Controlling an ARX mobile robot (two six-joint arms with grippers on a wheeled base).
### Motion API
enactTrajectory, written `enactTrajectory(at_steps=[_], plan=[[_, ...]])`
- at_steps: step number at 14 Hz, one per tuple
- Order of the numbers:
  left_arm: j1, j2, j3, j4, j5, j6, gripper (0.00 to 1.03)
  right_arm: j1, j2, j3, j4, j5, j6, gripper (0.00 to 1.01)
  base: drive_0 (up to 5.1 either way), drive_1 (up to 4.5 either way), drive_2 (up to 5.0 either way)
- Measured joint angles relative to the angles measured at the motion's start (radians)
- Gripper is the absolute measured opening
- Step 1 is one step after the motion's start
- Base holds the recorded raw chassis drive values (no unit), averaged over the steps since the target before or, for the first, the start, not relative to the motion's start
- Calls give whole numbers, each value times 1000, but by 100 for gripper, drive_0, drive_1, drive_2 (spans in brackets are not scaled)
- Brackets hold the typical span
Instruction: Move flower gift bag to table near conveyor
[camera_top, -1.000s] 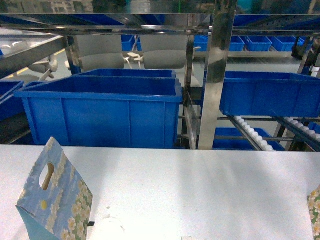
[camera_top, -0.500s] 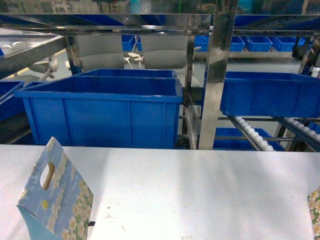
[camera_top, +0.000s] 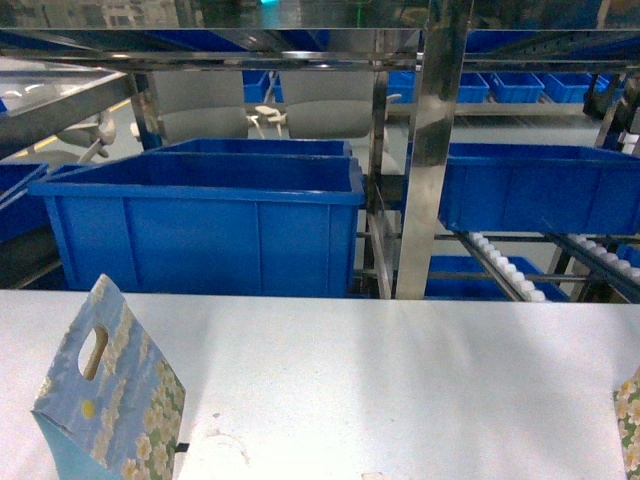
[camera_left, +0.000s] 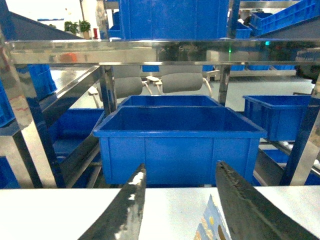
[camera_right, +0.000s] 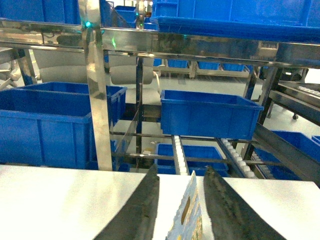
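The flower gift bag stands upright on the table, at the table's near-left corner in the head view, well back from the far edge where the conveyor slopes down behind the steel frame. A second patterned bag shows only as a sliver at the table's near-right edge, so which one the task means is a judgement; both look alike in print.

In the left wrist view the left gripper has its jaws partly open, with the top corner of the bag just beside the right-hand finger and nothing between them. In the right wrist view the right gripper also stands parted, and the thin top edge of a bag rises in the gap, but I cannot tell whether the pads touch it.

The bag looks like thin printed card: light, fairly stiff along its folds, easy to crease or tip, and probably smooth enough to slide. The die-cut handle slot near its peak, or the flat top edge just above it, seems the soundest place to pinch. The large blue bin sits beyond the table's far edge
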Motion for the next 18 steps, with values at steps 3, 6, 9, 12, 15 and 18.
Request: enactTrajectory(at_steps=[3, 6, 9, 12, 15, 18], plan=[[-143, -82, -69, -8, -123, -3, 2, -109, -56, -63, 10, -115, 3, 2, 0, 0, 0], [-135, -141, -110, -26, -139, -4, 2, -267, -95, -102, 16, -266, 4, 2, 0, 0, 0], [-135, -196, -140, -51, -140, -4, 2, -262, -117, -135, 21, -266, 5, 2, 0, 0, 0], [-135, -251, -155, -105, -140, -4, 2, -262, -133, -150, 26, -266, 5, 2, 0, 0, 0], [-135, -408, -181, -221, -140, -4, 2, -262, -170, -185, 34, -267, 6, 2, 0, 0, 0], [-135, -408, -181, -222, -139, -4, 2, -262, -171, -185, 29, -267, 6, 2, 0, 0, 0]])
